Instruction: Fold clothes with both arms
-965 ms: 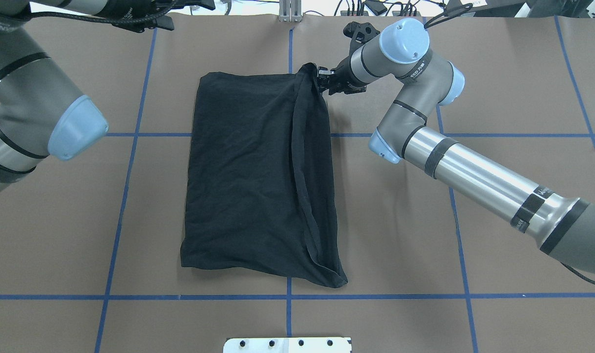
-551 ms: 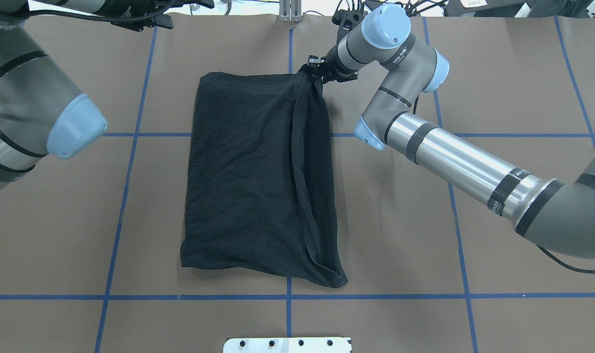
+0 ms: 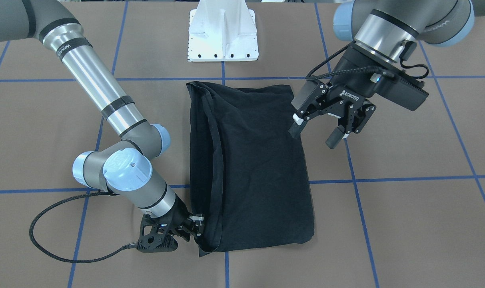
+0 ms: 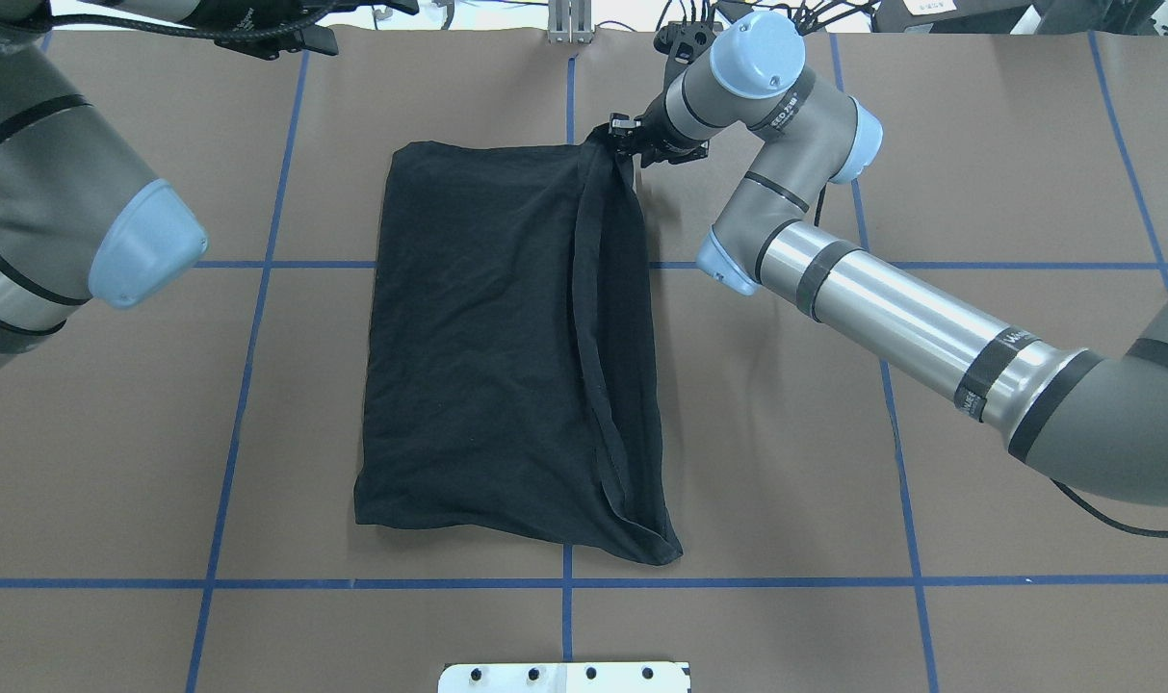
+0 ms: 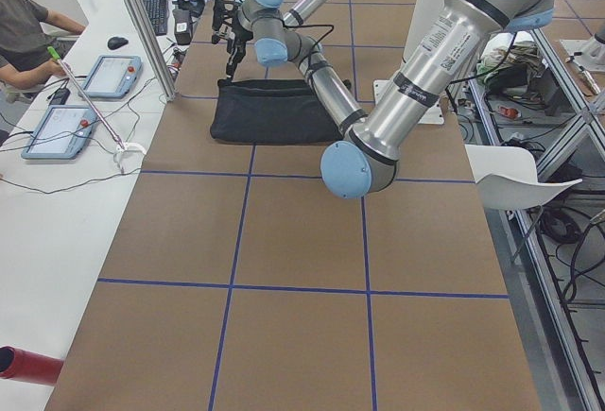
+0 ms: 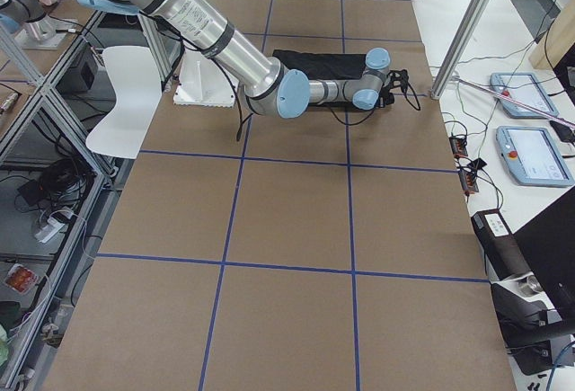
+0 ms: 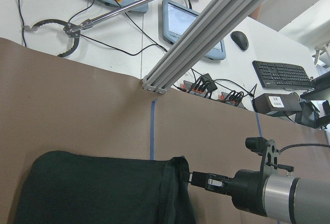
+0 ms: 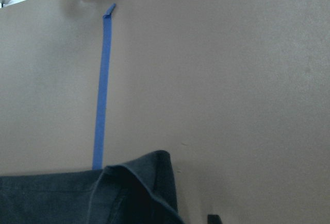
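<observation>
At the black T-shirt's far right corner, our right fingers (image 7: 200, 178) are still partly open, closing on the cloth. It lies folded on the worktop (image 4: 786, 433), long axis running away from us. Our left fingers (image 3: 333, 140) hang spread and empty, raised on the shirt's left side, so we judge the free far-left corner theirs.

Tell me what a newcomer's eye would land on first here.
A black T-shirt, folded to a long rectangle, lies in the middle of the table. The right gripper is down at its far right corner, closing on the cloth. The left gripper hangs open in the air by its left edge.
</observation>
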Controlling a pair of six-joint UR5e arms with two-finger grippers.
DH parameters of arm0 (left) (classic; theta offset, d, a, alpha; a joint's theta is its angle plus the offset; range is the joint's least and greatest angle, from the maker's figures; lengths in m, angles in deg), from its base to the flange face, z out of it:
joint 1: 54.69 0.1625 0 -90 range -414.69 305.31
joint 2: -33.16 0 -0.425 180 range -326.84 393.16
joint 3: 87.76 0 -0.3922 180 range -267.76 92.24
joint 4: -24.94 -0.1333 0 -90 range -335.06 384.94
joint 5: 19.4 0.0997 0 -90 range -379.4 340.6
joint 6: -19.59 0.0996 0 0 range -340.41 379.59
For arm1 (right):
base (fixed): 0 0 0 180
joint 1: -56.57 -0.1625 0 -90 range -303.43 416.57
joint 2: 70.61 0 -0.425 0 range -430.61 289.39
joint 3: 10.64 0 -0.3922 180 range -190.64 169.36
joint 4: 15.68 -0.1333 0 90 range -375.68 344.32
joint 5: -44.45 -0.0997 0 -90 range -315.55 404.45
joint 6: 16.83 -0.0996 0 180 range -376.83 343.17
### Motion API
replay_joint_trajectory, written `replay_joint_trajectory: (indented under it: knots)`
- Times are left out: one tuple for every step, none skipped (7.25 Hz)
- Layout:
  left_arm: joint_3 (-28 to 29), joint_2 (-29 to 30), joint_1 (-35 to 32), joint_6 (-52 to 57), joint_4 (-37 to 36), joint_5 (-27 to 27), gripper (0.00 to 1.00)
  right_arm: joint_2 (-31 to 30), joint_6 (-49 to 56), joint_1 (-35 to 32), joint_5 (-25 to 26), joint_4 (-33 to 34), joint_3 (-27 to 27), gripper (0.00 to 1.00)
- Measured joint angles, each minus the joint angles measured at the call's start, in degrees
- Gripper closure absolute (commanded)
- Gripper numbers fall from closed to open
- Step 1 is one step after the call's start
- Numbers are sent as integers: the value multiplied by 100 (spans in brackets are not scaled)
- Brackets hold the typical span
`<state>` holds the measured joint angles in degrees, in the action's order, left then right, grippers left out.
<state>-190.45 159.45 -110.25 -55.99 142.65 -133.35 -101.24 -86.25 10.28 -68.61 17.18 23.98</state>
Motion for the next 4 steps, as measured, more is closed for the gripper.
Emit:
replay_joint_trajectory:
  knots:
    - [-6, 0, -4, 0, -2, -5, 0, 12, 73, 3, 32, -4, -104, 71]
    - [-13, 0, -9, 0, -5, -10, 0, 35, 114, 3, 47, -6, -160, 72]
    - [-24, 3, -17, 0, -27, -14, 0, 63, 129, 3, 56, -7, -182, 72]
    - [-39, 4, -29, 0, -59, -28, 0, 84, 133, 2, 61, -7, -189, 72]
